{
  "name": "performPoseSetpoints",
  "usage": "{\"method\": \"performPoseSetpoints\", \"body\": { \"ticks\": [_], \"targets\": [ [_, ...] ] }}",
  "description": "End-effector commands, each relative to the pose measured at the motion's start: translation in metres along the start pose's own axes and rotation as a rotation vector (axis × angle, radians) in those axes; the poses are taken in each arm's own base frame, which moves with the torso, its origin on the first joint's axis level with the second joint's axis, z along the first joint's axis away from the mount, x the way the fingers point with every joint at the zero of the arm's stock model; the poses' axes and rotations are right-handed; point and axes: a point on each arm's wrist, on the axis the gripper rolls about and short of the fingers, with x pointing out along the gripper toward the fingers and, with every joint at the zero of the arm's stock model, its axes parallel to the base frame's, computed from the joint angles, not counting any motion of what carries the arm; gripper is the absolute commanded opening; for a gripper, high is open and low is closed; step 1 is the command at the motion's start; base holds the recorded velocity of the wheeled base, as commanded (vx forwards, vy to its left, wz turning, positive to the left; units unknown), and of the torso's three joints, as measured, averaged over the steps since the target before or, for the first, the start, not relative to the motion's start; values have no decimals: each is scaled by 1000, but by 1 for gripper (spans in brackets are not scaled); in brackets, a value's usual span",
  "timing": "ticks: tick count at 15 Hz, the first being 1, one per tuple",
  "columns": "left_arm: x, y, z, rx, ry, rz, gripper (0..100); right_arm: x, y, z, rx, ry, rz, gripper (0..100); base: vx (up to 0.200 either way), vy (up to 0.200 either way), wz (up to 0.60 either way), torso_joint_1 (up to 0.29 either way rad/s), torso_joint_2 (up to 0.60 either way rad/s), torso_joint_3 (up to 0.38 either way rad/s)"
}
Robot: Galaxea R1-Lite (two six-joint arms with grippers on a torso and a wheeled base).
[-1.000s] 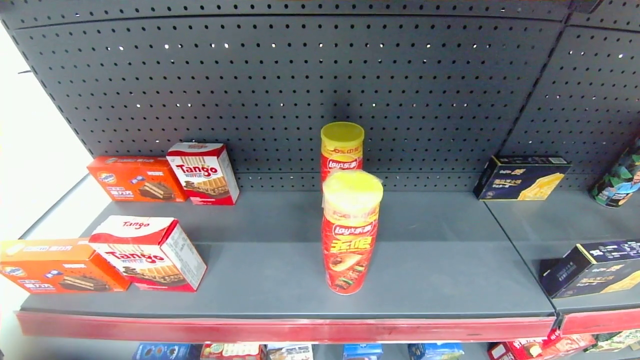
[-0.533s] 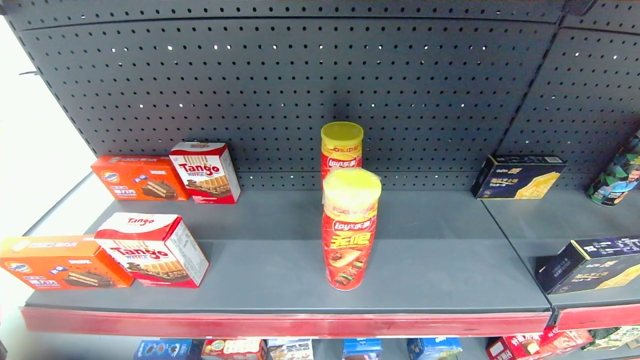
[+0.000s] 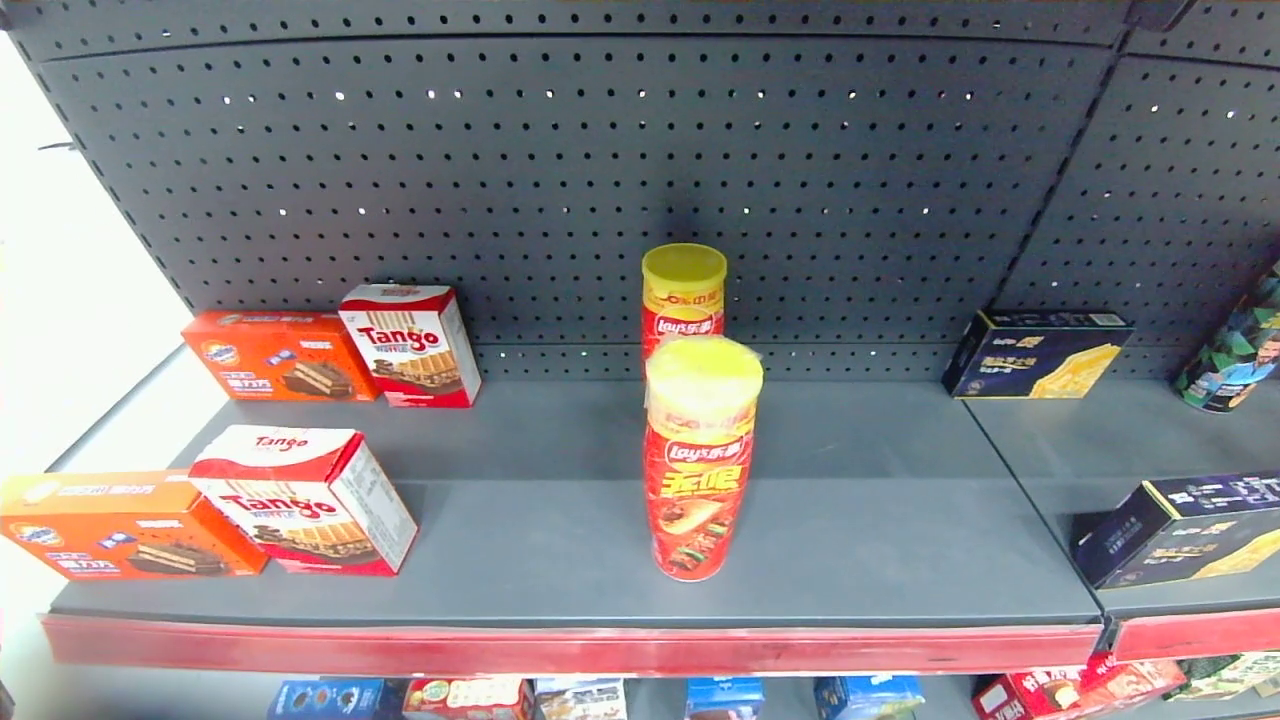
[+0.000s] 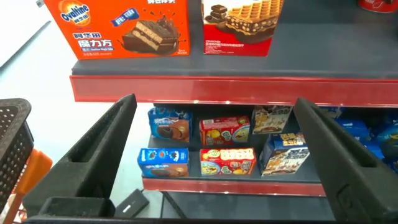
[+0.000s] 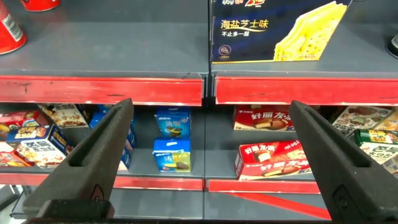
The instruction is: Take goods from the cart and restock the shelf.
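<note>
While the left gripper (image 4: 214, 99) and the right gripper (image 5: 211, 102) both hang empty with jaws spread wide, facing the grey metal shelf (image 3: 560, 520) with its red front strip, the next pick turns on the cart. A black perforated basket wall (image 4: 11, 146), probably the cart, sits near the left gripper, so that arm seems nearer. Its goods are hidden. On the shelf a tall red cardboard can with a yellow lid (image 3: 700, 470) stands upright, with a matching rear can (image 3: 684, 290) directly behind it.
</note>
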Motion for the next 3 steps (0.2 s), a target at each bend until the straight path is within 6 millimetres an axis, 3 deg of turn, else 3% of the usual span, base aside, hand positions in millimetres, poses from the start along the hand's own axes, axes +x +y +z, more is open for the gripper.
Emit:
{"method": "performPoseSetpoints", "body": {
  "ticks": [1,3],
  "targets": [
    [0,0,0,-1,0,0,100,0,0,0,0,2,1,100,0,0,0,0,0,0],
    [0,0,0,-1,2,0,100,0,0,0,-1,3,-1,100,0,0,0,0,0,0]
  ]
}}
